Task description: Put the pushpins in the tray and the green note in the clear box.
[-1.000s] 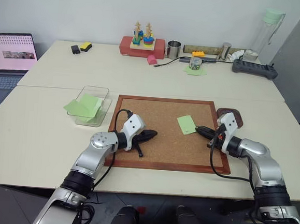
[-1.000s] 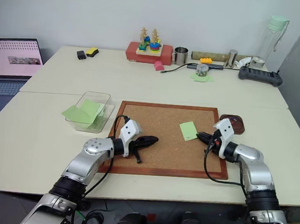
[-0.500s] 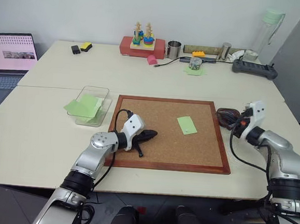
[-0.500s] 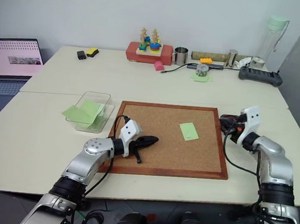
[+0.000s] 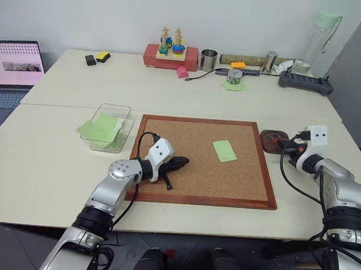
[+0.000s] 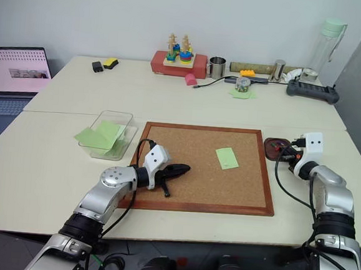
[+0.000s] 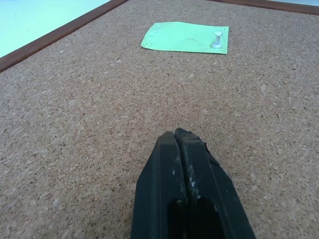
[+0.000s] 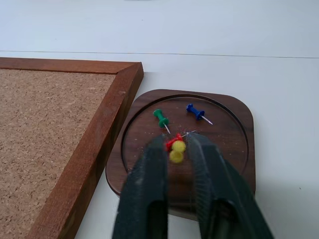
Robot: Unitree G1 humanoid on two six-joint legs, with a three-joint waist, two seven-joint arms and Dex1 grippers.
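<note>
Pushpins: a red one (image 8: 173, 142) and a yellow one (image 8: 177, 151) lie in the tray (image 8: 234, 124), seen between the fingers of the right pincer (image 8: 175, 149); whether a finger touches any of them cannot be told. A green pushpin (image 8: 160, 118) and a blue pushpin (image 8: 195, 111) lie further in, apart from each other.

Tray sits on the bench (image 5: 53, 162), just beside the right edge of the corkboard (image 5: 189, 186) frame.

Right pincer: hangs over the tray, jaws parted by a narrow gap, gripping nothing that can be made out.

Green note (image 5: 224, 150): lies flat on the cork, right of centre, fixed by a white pushpin (image 7: 217, 39) near one corner.

Left pincer (image 7: 180, 144): fingers pressed together, empty, low over the left part of the cork, pointing toward the note and well apart from it.

Clear box (image 5: 121, 110): on the bench left of the corkboard, apart from the frame. Other light-green notes (image 5: 101, 129) lie in it, one hanging over its left wall.
</note>
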